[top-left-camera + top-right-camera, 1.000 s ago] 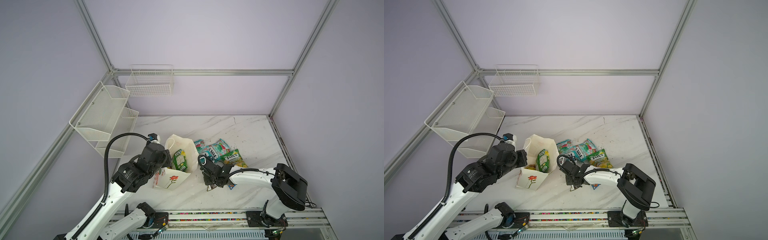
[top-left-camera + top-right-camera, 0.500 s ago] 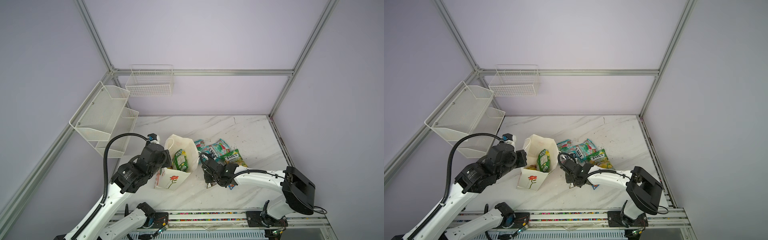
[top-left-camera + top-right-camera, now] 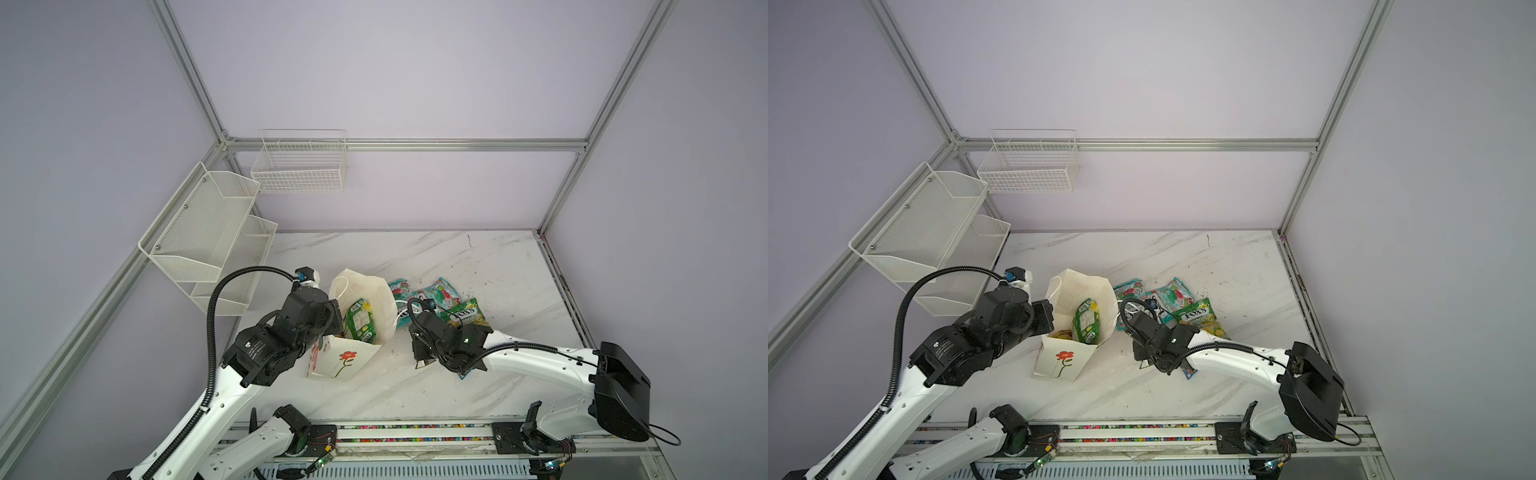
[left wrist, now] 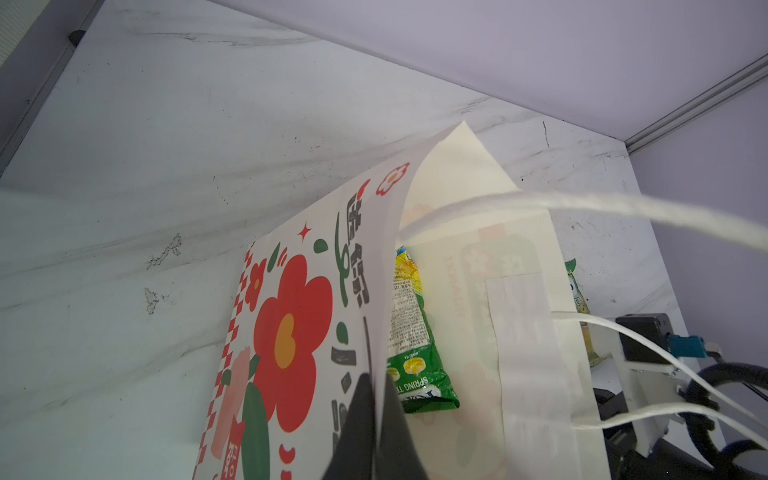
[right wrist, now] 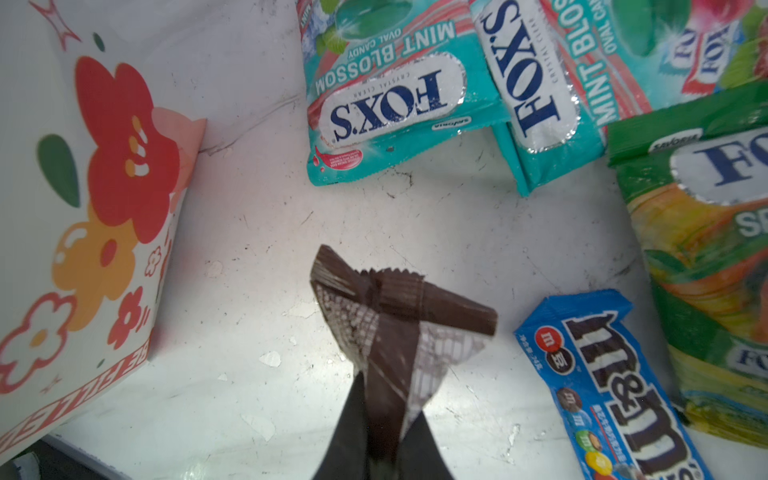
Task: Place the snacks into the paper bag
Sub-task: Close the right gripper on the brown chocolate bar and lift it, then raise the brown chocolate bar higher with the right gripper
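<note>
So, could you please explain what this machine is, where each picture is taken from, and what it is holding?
These are two robot arms, each ending in a two-fingered gripper, at a marble table. Both top views come from one overhead camera pair; the other two come from cameras on each wrist. The left gripper pinches the wall of the paper bag, with a green pouch inside. The right gripper is shut on the dark brown bar. On the table lie two teal pouches, another green pouch and a blue M&M's packet.

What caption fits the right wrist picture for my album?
Right gripper pinching the dark brown bar, between the paper bag and the blue M&M's packet.
</note>
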Tool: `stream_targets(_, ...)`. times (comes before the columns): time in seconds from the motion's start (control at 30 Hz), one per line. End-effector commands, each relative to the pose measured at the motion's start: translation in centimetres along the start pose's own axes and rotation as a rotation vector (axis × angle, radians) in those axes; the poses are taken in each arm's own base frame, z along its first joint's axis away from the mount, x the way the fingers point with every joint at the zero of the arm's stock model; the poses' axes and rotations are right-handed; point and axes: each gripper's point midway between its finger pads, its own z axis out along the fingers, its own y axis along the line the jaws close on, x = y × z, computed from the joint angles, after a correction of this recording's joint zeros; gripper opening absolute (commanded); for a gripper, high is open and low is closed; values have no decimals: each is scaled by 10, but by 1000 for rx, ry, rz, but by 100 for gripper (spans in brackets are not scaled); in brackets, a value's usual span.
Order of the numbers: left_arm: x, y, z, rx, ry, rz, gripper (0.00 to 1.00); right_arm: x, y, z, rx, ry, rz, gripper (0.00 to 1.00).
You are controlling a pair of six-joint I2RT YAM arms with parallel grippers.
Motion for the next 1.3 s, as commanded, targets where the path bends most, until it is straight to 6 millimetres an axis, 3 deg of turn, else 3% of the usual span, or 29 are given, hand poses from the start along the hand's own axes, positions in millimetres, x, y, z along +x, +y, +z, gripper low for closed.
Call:
stream_targets(0.0, -18, -7, -4, 36, -83, -20, 0, -16, 2, -20, 2, -54, 20, 13)
stream_targets(0.2, -18, -7, -5, 37, -86, -22, 0, -27, 2, -37, -5, -92, 29, 13)
stream_targets(0.87, -19, -7, -7, 43, -87, -27, 0, -37, -16, -54, 37, -146, 40, 13)
stream_targets(1.27, -16, -7, -7, 46, -80, -36, 0, -59, -31, -77, 53, -209, 63, 13)
